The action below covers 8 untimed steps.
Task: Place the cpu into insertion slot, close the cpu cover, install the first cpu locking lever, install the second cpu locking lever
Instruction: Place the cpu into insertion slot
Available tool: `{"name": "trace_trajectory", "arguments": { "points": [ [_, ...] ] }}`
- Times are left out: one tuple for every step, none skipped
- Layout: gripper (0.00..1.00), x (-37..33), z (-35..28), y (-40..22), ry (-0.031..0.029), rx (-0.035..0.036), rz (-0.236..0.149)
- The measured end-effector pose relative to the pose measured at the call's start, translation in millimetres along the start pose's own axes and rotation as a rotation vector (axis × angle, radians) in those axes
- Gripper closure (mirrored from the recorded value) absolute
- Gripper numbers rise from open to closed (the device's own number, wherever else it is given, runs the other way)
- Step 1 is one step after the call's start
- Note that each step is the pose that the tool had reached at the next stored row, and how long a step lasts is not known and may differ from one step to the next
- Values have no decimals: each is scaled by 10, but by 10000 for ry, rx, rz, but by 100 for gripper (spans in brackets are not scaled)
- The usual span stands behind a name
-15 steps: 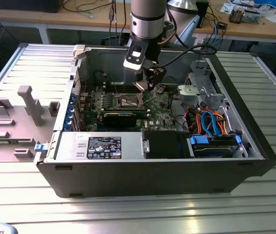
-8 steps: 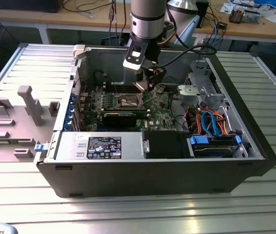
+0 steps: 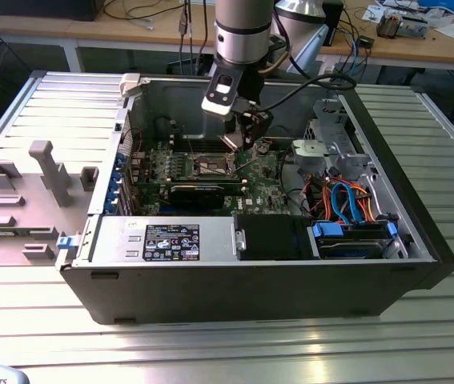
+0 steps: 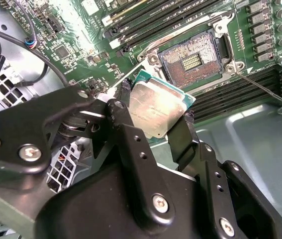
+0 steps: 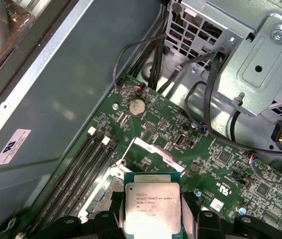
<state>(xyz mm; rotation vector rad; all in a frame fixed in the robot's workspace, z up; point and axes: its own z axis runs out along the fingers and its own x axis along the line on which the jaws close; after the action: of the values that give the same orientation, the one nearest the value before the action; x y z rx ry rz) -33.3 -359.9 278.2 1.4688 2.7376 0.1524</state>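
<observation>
Silvery cpu [image 4: 158, 107] sat clamped by its edges between jaws of my gripper [image 4: 153, 122], held, I judged, at an angle to open insertion slot [image 4: 193, 60] near it; pins bare, nothing seated.

insertion slot [image 4: 193, 60] lies uncovered; drive cage [image 5: 260, 59] stands near it.

Exterior view high, distant; both wrist views close over cpu [image 4: 158, 109] [image 5: 152, 206]

cpu [image 4: 156, 105]: silvery-tan face, green border
insertion slot [image 4: 190, 60]: dark middle, silvery rim
circuit board [image 5: 205, 159]: green
gripper [image 4: 154, 112]: black
cables [image 3: 345, 198]: orange and blue
table [image 3: 210, 352]: silvery, ribbed stripes
</observation>
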Motion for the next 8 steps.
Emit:
{"name": "trace_trajectory", "arguments": {
  "points": [
    [46, 0, 0, 0, -2, -1, 21],
    [46, 0, 1, 0, -5, -1, 47],
    [46, 0, 1, 0, -7, -1, 70],
    [46, 0, 2, 0, -8, -1, 84],
    [46, 0, 2, 0, -9, -2, 94],
    [46, 0, 2, 0, -11, -2, 114],
    [46, 0, 2, 0, -12, -2, 124],
    [46, 0, 2, 0, -13, -2, 136]
  ]
}}
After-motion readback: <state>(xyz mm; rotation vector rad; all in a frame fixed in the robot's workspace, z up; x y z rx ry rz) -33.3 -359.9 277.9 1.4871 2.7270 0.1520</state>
